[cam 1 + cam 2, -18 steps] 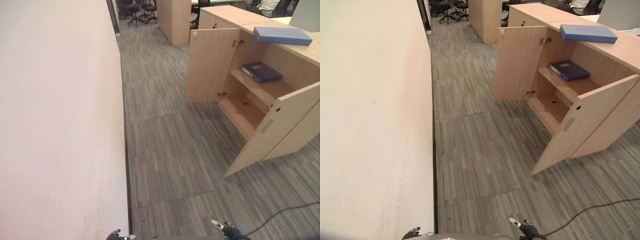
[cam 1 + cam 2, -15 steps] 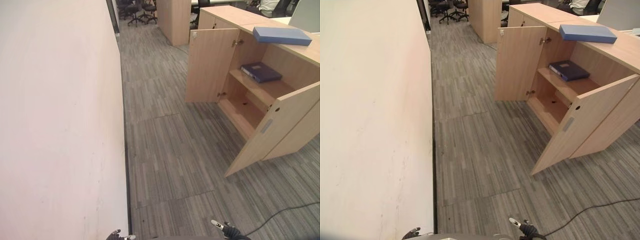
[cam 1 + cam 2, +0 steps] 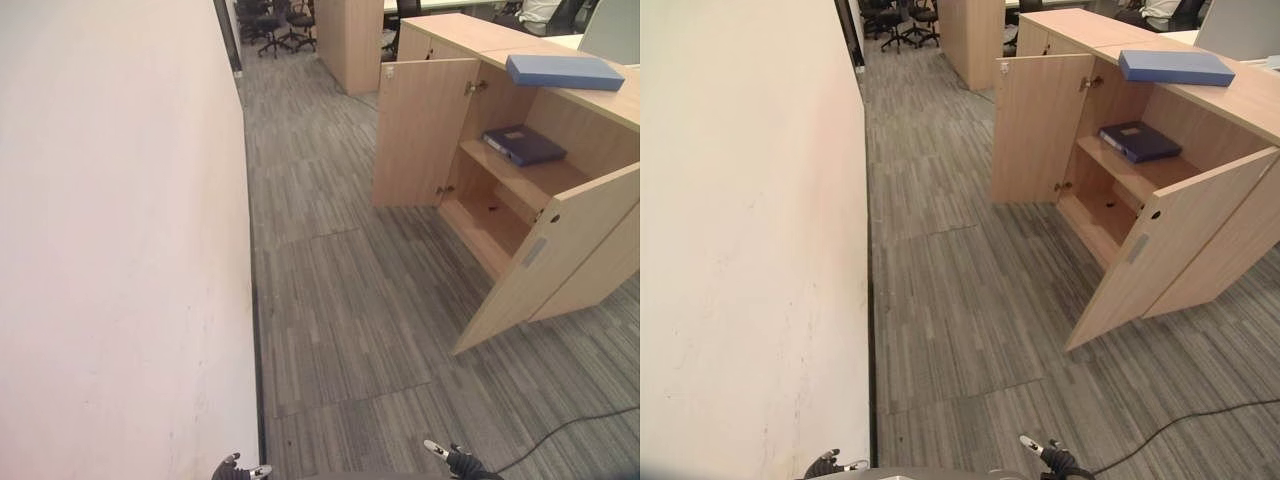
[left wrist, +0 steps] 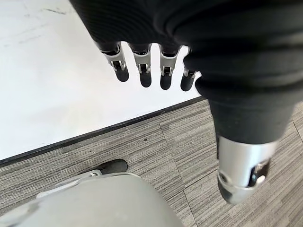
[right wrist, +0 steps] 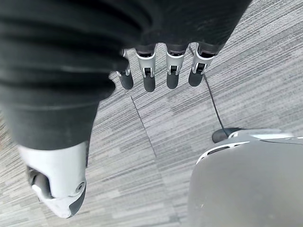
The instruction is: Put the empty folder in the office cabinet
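Even, soft indoor light fills my view, and the pale wall [image 3: 120, 250] on my left is bright, almost washed out. The carpet floor [image 3: 340, 300] reads clearly, with a faint shadow under the open cabinet [image 3: 500, 190] doors; inside, its shelves sit dimmer. Straight edges bow slightly toward the corners. In my wrist views the fingers of my left robot hand [image 4: 142, 71] and right robot hand [image 5: 161, 71] look fairly sharp.
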Available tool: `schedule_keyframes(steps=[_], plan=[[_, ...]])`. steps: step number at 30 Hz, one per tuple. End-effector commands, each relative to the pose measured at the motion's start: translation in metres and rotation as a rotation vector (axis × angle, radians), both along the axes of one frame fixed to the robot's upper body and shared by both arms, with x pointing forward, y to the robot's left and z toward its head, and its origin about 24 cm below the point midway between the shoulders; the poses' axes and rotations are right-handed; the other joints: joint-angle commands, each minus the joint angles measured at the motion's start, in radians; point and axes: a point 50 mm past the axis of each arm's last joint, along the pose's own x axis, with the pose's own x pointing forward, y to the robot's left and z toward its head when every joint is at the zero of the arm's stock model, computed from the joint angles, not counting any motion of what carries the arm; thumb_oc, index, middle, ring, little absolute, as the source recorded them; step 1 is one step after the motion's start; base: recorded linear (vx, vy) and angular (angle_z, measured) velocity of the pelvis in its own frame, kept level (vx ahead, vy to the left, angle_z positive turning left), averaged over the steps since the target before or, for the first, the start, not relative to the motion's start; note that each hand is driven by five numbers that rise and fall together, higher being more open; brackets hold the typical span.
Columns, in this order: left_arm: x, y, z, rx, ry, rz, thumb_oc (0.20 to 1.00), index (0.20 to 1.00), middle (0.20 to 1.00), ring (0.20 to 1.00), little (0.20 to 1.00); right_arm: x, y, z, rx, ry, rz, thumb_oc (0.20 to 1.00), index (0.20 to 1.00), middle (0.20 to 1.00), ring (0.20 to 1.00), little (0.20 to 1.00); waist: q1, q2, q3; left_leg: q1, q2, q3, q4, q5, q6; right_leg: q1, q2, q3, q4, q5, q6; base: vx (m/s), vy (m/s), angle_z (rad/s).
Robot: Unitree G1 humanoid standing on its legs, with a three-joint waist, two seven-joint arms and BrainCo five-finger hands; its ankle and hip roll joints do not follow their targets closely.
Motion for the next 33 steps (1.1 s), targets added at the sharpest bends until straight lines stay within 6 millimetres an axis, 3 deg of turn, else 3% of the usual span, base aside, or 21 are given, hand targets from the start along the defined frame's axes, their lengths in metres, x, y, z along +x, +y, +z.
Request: schedule_keyframes(steps=[1,12,33], plan=[[0.021,-0.010,0.002,-0.025,-0.065,0.029,1.000,1.000,1.000,1.000,1.000,0.013,0.008,0.000,0.007,-0.030,0.006,1.000,1.000,1.000,1.000,1.000,-0.009,-0.041,0.010,0.033,-0.021,0.019,-0.020,-0.093,-0.018,0.082,-0.032,-0.044,-0.253,0.201,0.104,0.00,0.000,0.00],[-0.002,-0.012,-0.005,-0.110,0.032,0.113,1.000,1.000,1.000,1.000,1.000,0.009,0.006,-0.001,0.019,-0.002,0.017,1.000,1.000,1.000,1.000,1.000,-0.017,-0.033,0.003,0.035,-0.021,0.025,-0.020,-0.095,-0.017,0.081,-0.032,-0.039,-0.253,0.203,0.104,0.00,0.000,0.00],[-0.002,-0.006,-0.004,-0.081,0.044,0.069,1.000,1.000,1.000,1.000,1.000,0.009,0.003,0.000,0.003,0.013,0.050,1.000,1.000,1.000,1.000,1.000,-0.015,-0.036,0.006,0.038,-0.019,0.023,-0.020,-0.100,-0.019,0.083,-0.031,-0.042,-0.253,0.200,0.104,0.00,0.000,0.00]])
